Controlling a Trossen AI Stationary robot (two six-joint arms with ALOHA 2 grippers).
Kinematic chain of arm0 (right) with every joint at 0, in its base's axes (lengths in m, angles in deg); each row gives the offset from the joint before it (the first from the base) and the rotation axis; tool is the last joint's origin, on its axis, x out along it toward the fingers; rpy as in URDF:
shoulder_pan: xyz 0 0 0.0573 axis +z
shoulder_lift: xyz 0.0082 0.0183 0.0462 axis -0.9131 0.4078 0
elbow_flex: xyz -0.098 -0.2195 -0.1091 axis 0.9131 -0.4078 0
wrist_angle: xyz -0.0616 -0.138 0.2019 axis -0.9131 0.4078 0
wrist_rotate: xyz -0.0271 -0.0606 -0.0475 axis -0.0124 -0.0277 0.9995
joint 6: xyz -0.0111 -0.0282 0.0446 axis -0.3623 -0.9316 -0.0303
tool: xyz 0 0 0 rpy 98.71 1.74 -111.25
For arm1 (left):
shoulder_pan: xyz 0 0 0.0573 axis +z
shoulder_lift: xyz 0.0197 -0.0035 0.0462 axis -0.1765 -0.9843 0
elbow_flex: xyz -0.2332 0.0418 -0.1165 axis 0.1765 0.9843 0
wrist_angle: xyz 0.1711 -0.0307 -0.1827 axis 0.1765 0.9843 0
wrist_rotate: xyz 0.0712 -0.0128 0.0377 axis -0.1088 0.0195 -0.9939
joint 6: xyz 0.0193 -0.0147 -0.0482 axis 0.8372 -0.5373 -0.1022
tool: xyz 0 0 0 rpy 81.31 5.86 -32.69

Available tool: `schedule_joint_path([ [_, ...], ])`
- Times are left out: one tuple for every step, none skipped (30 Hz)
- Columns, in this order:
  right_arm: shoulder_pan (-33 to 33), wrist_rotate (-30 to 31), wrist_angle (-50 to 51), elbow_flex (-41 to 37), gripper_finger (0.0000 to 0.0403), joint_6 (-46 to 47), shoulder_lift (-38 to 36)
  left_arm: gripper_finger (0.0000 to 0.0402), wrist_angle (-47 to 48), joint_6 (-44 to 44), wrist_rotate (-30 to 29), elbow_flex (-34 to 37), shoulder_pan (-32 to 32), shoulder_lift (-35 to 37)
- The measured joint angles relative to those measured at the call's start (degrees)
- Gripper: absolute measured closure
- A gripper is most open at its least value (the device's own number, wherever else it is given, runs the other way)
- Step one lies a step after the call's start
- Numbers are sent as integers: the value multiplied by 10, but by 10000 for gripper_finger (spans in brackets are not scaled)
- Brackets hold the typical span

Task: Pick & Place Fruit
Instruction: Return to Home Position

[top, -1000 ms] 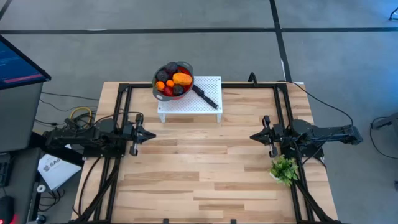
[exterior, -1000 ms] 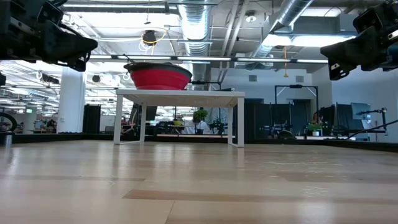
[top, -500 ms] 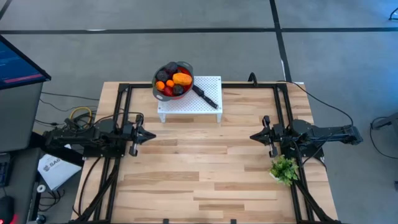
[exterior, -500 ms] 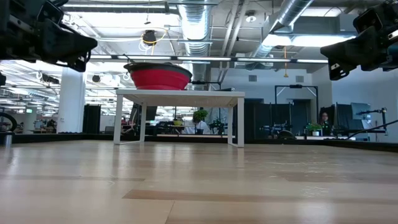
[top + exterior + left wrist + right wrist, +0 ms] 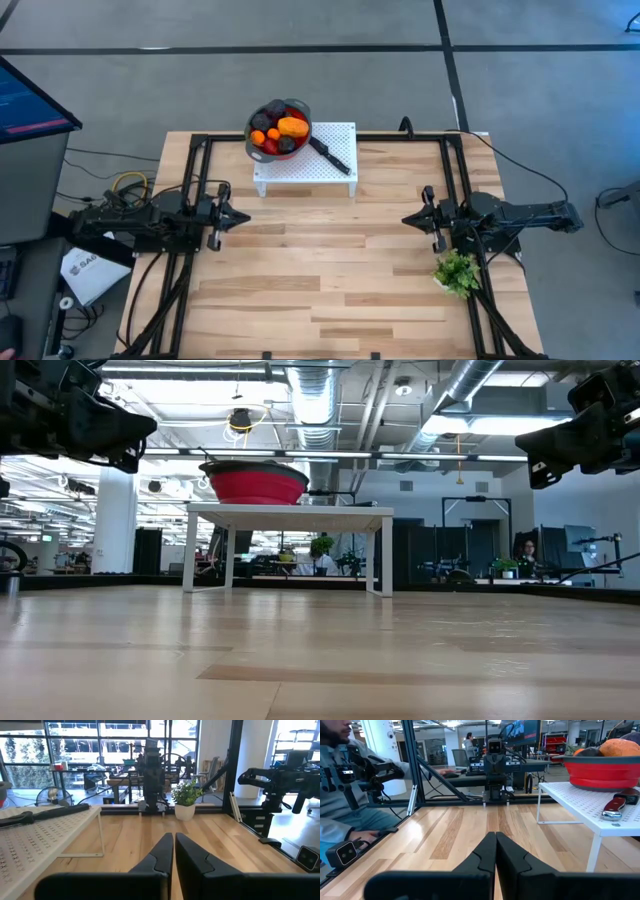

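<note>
The fruit [image 5: 279,131], dark purple, red, small orange pieces and one larger orange-yellow piece, is heaped in a red bowl with a grey rim [image 5: 249,144]. The bowl [image 5: 254,484] stands on a white perforated stand [image 5: 330,170] at the table's far middle. In the right wrist view the fruit [image 5: 615,747] peeks over the bowl's rim. My left gripper [image 5: 246,219] hovers shut at the table's left, my right gripper [image 5: 406,220] shut at its right. Both [image 5: 173,851] [image 5: 495,851] point toward the table's middle, well short of the stand.
A black-handled tool with a red part [image 5: 331,155] lies on the stand beside the bowl. A green leafy sprig in a small pot [image 5: 457,272] stands by the right arm. A person [image 5: 340,795] sits beyond the table's near edge. Bare wood [image 5: 330,270] lies between the arms.
</note>
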Motion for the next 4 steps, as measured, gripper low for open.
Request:
schedule_joint_path([
  [0,0,0,0,403,0,0,387,0,0,0,0,0,0],
  [0,0,0,0,403,0,0,387,0,0,0,0,0,0],
  [0,0,0,0,403,0,0,387,0,0,0,0,0,0],
  [0,0,0,0,403,0,0,387,0,0,0,0,0,0],
])
